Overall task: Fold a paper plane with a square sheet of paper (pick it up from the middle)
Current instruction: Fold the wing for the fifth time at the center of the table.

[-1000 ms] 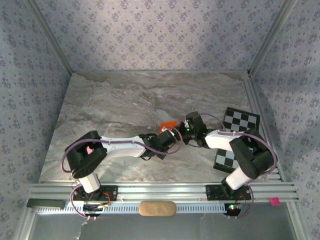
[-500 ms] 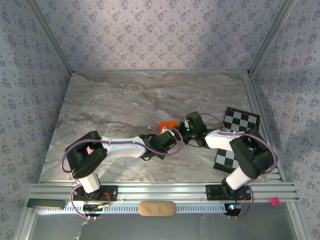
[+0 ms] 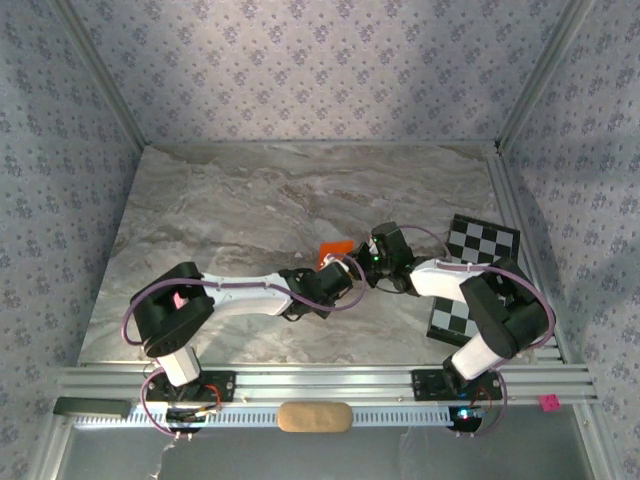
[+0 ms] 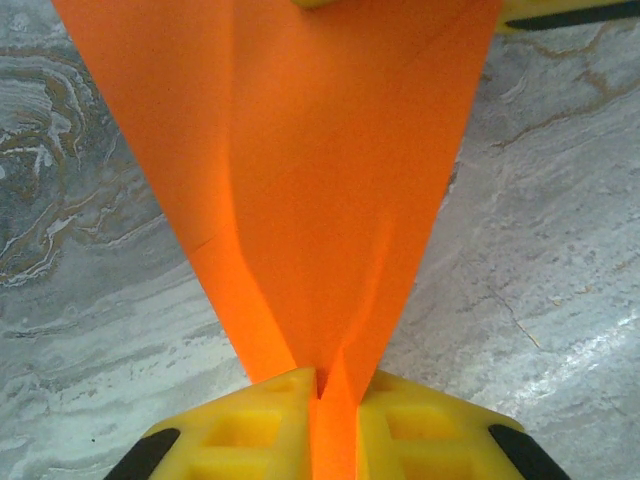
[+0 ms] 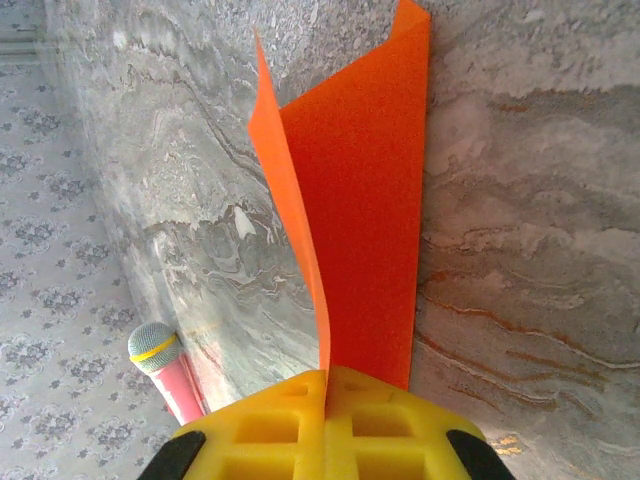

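Creased sheet (image 4: 330,180) (plane?) btwn both jaws

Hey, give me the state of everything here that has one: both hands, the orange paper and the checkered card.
left hand: closing on the narrow end of the orange paper.
right hand: shut on the opposite edge of the orange paper.
orange paper: creased lengthwise, partly folded, held between both hands.
checkered card: flat on the table, partly under the right arm, not held.
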`<state>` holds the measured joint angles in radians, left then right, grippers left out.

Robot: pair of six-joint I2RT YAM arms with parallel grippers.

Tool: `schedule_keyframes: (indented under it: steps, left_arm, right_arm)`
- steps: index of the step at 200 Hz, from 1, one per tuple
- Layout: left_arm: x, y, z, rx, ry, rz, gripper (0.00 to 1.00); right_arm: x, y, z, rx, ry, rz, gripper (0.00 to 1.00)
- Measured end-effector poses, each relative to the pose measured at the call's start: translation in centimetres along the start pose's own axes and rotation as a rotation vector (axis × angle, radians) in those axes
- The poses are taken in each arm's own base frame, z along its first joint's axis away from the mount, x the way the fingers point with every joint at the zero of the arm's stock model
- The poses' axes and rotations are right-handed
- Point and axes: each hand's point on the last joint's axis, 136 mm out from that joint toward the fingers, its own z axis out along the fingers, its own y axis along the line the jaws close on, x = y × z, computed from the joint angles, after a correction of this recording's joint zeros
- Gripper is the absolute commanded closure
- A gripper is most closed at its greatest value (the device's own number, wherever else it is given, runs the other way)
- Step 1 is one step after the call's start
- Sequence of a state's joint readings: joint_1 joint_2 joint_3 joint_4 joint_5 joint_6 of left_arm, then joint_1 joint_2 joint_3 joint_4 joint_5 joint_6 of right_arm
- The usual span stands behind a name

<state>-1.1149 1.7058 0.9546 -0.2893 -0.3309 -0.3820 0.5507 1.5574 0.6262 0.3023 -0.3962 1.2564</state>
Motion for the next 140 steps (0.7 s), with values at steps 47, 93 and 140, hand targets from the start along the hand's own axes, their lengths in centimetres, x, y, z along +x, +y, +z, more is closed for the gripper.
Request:
schedule_keyframes:
  steps: [47,93,140]
  left_arm:
    - [-0.1,0.1,0.0,-0.006,-0.003,-0.003,0.92]
    - [-0.1,0.1,0.0,-0.006,-0.003,-0.011,0.99]
    - [0.0,0.3,0.3,0.024,-0.002,-0.067,1.0]
  right_arm:
    - [0.0,0.0,0.0,0.0,0.0,-0.001,0.96]
    - [0.0,-0.3,-0.7,0.031,-0.012,-0.031,0.81]
    - [-1.4,0.4,-3.8,0.042,-0.106,-0.077,0.64]
